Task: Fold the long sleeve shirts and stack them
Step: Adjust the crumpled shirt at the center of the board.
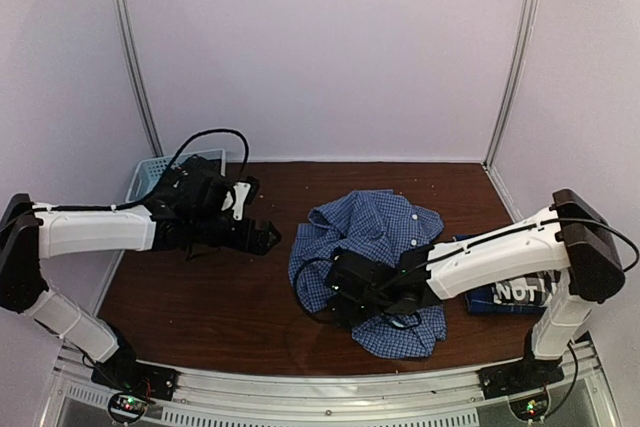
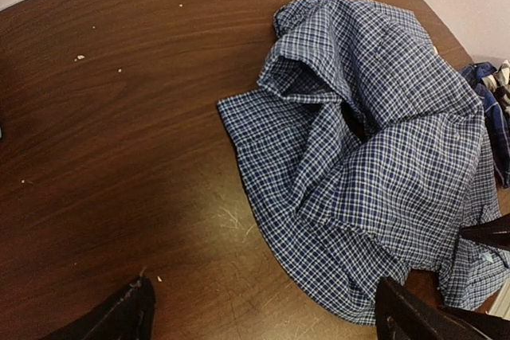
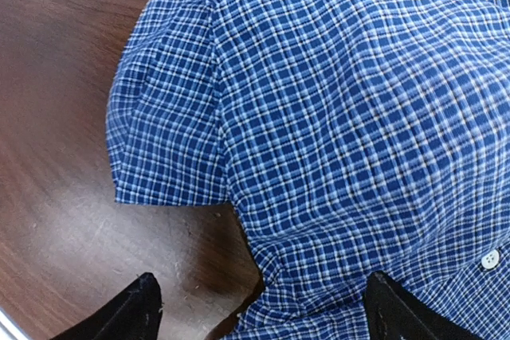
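Camera above: left gripper [image 1: 268,238] hangs over bare table [image 1: 200,287], apart from the crumpled blue check shirt [image 1: 372,232] and to its left. Jaw spread not readable from here. Right gripper [image 1: 345,292] sits over the near-left part of that shirt; contact cannot be told. Folded shirt [image 1: 520,292], navy blue and black with white lettering, lies at the right edge under the right arm. Light blue basket [image 1: 150,172] in the far-left corner.

Left wrist: left gripper [image 2: 263,316] spread wide, nothing between its fingertips [image 2: 119,316]. Blue check shirt [image 2: 374,141] heaped ahead, toward frame right, its near hem close to the right-hand fingertip.

Right wrist: right gripper [image 3: 263,308] spread wide, gripping nothing. Blue check shirt [image 3: 343,117] fills the view ahead, its edge running down between the fingertips [image 3: 131,308]. White button [image 3: 490,259] at frame right.
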`<state>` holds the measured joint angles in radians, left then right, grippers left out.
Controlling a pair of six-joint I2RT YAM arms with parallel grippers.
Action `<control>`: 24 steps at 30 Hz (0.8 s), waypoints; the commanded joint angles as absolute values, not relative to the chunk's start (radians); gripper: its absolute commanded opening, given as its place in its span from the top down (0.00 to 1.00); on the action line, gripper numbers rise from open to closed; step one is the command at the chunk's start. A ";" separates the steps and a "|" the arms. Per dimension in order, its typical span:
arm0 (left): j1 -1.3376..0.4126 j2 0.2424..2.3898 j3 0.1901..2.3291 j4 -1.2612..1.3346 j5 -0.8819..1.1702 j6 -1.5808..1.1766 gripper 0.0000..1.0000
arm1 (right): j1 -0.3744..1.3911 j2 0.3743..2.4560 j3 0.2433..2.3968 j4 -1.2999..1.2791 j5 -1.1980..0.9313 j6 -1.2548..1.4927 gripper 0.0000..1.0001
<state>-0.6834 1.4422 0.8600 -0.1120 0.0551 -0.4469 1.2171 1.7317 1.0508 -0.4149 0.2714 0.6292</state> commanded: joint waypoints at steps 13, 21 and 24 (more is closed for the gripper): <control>-0.680 1.371 0.733 -0.026 0.031 -0.467 0.02 | 1.221 1.949 1.239 -0.729 0.554 0.661 0.72; -0.680 1.371 0.689 0.060 0.076 -0.464 0.02 | 1.189 1.749 1.084 -0.904 0.619 0.818 1.00; -0.681 1.382 0.687 0.072 0.084 -0.465 0.02 | 1.171 1.619 1.018 -0.991 0.604 0.891 1.00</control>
<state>-0.6834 1.3853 0.6926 -0.0147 0.0605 -0.4686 1.1973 1.7844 1.0813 -0.8227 0.5591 0.7677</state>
